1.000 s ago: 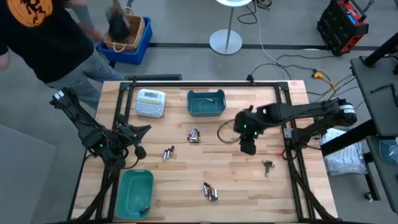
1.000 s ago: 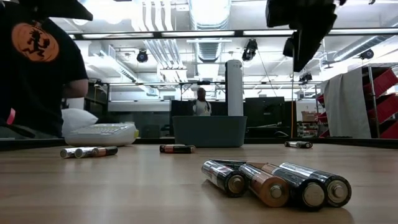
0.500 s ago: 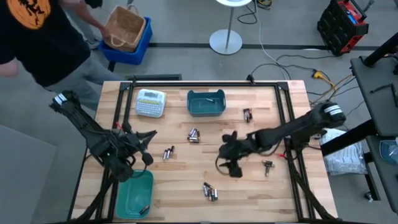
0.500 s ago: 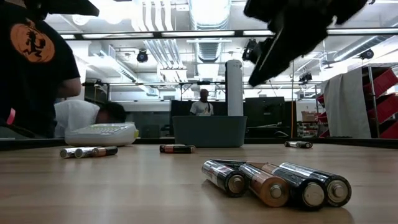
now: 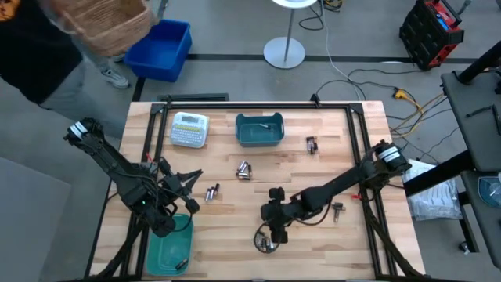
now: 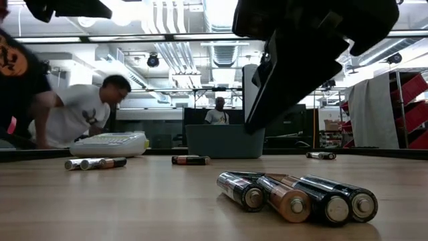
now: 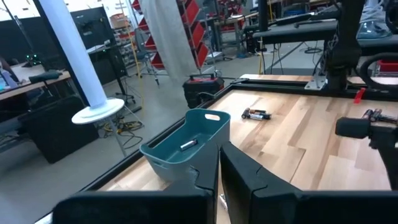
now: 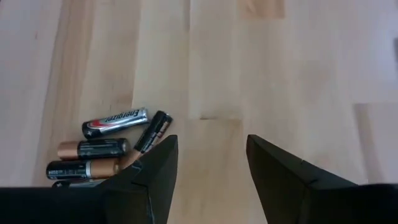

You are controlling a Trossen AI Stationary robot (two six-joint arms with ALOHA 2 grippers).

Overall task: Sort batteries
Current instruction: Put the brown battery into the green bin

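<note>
1. The right end effector (image 5: 272, 222) hangs with its fingers spread apart, just above a cluster of small dark and copper-toned cylindrical batteries (image 5: 264, 240) near the pale wooden counter's (image 5: 313, 243) front edge.
2. The left end effector (image 5: 188, 192) is clenched near the front teal plastic bin (image 5: 171, 247).

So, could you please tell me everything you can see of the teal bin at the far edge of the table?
The teal bin is a small, plastic-looking rectangular tub with rounded corners and a lipped rim with a cut-out handle. It stands upright on the wooden table, beside the white label-maker. The left wrist view shows one battery lying inside. No gripper touches it.
</note>
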